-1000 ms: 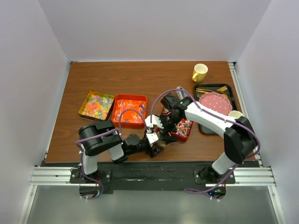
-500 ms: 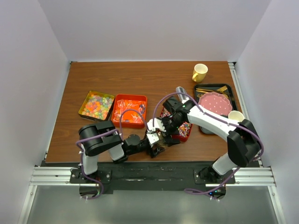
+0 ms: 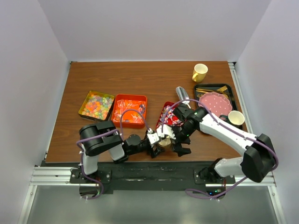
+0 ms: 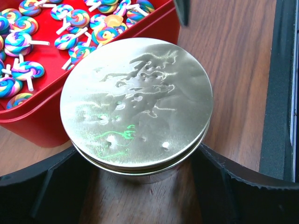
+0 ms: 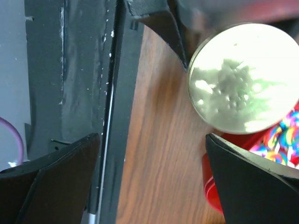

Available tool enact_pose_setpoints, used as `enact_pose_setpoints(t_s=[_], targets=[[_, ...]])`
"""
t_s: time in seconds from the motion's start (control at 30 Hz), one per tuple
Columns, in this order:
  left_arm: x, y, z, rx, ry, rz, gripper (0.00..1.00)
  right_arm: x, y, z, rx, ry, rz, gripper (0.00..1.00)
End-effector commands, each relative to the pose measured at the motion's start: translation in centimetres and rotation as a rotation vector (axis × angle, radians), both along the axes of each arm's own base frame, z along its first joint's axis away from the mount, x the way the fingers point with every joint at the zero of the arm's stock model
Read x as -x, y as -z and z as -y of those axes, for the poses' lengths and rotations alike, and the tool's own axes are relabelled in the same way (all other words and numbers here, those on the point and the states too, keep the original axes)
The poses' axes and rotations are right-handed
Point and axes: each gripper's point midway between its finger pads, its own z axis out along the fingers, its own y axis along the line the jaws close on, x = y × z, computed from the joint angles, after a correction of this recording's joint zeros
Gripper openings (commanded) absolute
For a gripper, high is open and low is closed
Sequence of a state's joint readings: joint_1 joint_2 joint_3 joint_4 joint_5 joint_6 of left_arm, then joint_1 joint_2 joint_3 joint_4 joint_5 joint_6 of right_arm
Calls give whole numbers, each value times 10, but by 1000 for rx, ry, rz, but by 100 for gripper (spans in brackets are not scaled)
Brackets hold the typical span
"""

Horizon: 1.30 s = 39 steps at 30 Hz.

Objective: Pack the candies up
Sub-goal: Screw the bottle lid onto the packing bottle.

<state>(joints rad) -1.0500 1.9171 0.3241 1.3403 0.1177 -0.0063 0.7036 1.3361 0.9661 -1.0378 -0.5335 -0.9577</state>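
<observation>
With my left gripper (image 4: 138,158) clamped on the lidded gold tin (image 4: 138,98) and my right gripper (image 5: 153,137) open beside it, swirl lollipops (image 4: 28,70) lay in the red tray (image 4: 42,126) just beyond, so I judged packing unfinished.

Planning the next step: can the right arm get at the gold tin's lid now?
Probably yes: the right tool is open just beside the gold tin, whose lid is bare; the left tool holds only its sides.
</observation>
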Motion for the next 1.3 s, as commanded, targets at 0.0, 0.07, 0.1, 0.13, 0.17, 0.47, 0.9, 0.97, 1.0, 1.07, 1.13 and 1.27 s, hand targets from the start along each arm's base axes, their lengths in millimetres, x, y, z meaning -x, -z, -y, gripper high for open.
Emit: enact_pose_setpoints(t_s=[0.0,0.07,0.1,0.13,0.17,0.47,0.9,0.97,1.0,1.07,1.13,1.27], targets=[[14,62,-32,-231,-8,-102,0,-21,-23,-9,-71,110,59,99],[15,62,-31,-231,1,-104,0,-41,-32,-23,-140,102,148,99],[17,63,-31,-232,9,-106,0,-48,-34,-28,-165,70,187,99],[18,61,-31,-228,16,-107,0,-63,-33,-40,-207,-2,257,99],[18,61,-30,-227,15,-104,0,-66,-31,-43,-212,-35,265,99],[20,60,-32,-231,27,-101,0,-63,-3,-62,-248,-309,172,99],[21,65,-31,-242,30,-99,0,-53,20,-49,-188,-338,112,93],[21,65,-30,-242,31,-96,0,-53,22,-46,-173,-322,104,91],[21,64,-30,-240,31,-96,0,-51,26,-43,-159,-312,96,88],[22,64,-30,-241,34,-95,0,-52,27,-43,-153,-261,102,84],[24,64,-30,-237,35,-100,0,-47,30,-38,-132,-167,77,82],[21,62,-30,-230,10,-94,0,-46,23,-38,-144,-6,81,79]])
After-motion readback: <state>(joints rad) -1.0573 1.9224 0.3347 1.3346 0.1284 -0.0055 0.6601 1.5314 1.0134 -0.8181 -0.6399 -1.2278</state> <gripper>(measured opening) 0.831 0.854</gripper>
